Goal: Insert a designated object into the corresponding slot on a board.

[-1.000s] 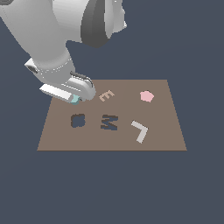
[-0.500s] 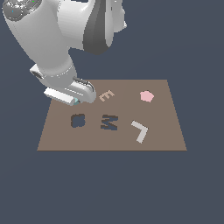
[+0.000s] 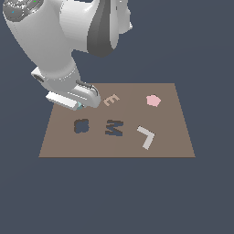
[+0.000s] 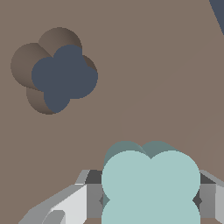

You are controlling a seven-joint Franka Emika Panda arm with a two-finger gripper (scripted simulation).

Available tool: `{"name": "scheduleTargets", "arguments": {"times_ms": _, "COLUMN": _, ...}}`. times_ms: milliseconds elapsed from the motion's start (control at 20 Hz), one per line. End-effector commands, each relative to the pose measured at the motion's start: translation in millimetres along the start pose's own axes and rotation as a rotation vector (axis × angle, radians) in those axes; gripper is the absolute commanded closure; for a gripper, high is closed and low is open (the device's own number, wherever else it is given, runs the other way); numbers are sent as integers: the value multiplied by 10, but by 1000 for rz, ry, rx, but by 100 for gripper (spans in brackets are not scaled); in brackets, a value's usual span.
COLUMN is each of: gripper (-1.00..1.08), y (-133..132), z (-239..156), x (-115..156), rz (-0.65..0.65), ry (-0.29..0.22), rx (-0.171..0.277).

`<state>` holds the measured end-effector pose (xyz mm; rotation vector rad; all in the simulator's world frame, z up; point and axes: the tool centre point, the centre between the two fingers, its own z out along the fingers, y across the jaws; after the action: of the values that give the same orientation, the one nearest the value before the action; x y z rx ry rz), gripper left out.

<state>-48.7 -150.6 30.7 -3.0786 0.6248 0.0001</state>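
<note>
The light-teal clover piece [image 4: 151, 183] sits between my gripper's fingers [image 4: 89, 197], and the gripper [image 4: 151, 199] is shut on it, holding it a little above the brown board [image 4: 166, 87]. In the exterior view only a sliver of the teal piece [image 3: 79, 105] shows under the gripper [image 3: 77, 104]. The dark clover-shaped slot [image 3: 81, 125] lies on the board [image 3: 169, 146] just in front of the gripper, apart from the piece. In the wrist view the slot [image 4: 59, 78] is empty and off to one side of the held piece.
On the board lie a tan letter E [image 3: 111, 99], a pink pentagon [image 3: 153, 100], a dark M-shaped cutout [image 3: 114, 127] and a pale L-shaped piece [image 3: 146, 136]. The arm's bulky links [image 3: 68, 36] rise over the board's back corner on the exterior view's left.
The gripper with the teal piece has shifted slightly down and to the right in the exterior view. The pieces on the board have not moved.
</note>
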Motion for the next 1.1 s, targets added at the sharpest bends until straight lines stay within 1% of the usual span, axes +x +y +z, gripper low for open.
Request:
{"name": "scheduleTargets", "arguments": {"times_ms": 0, "gripper": 108, "y": 2, "z": 0, "x": 0, "rz": 0, "ry": 0, "rx": 0}}
{"name": "scheduleTargets", "arguments": {"times_ms": 300, "gripper": 108, "y": 7, "z": -1, "x": 13, "rz": -26, "ry": 0, "rx": 0}}
{"name": "scheduleTargets", "arguments": {"times_ms": 550, "gripper": 108, "y": 20, "z": -4, "x": 46, "rz": -89, "ry": 0, "rx": 0}}
{"name": "scheduleTargets", "arguments": {"times_ms": 800, "gripper": 108, "y": 37, "z": -10, "x": 99, "rz": -188, "ry": 0, "rx": 0}}
{"name": "scheduleTargets", "arguments": {"times_ms": 1050, "gripper": 108, "y": 51, "z": -17, "x": 175, "rz": -326, "ry": 0, "rx": 0}}
